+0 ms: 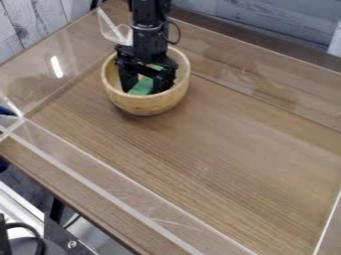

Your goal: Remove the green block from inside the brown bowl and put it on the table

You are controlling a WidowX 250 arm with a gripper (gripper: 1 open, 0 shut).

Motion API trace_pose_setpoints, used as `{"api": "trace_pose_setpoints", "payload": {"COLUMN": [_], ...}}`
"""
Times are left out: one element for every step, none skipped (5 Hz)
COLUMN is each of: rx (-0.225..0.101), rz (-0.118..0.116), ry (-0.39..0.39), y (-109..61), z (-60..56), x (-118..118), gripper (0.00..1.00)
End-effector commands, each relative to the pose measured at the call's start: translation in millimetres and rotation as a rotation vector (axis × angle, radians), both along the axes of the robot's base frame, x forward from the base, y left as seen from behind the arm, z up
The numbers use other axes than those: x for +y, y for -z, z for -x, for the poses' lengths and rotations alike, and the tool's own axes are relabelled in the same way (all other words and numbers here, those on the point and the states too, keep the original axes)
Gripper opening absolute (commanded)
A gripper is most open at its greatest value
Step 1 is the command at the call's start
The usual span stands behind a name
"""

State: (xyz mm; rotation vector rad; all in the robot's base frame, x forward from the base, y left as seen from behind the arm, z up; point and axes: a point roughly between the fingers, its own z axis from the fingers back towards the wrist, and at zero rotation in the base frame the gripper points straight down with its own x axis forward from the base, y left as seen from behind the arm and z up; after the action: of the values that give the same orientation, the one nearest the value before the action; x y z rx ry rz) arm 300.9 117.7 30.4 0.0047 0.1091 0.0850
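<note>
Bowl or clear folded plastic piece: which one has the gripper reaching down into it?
The brown bowl, round and light tan, has the gripper inside its rim; the clear plastic piece stands behind it.

1 camera | above table (220,149), angled down | whole bowl (140,103) visible
</note>
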Motion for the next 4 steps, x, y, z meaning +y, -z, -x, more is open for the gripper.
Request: {"api": "trace_pose_setpoints", "payload": {"rx": [-0.06,-0.06,-0.061,-0.062], "rz": [-0.019,-0.014,-0.01,-0.007], "ry": [-0.009,-0.012,-0.015,-0.018], "y": [-12.0,-8.7,-5.4,-2.2], "z": [-12.2,-13.5,-14.7,-15.9], "x": [8.0,8.7,9.2,9.6], "gripper": [1.0,1.0,1.0,1.0]}}
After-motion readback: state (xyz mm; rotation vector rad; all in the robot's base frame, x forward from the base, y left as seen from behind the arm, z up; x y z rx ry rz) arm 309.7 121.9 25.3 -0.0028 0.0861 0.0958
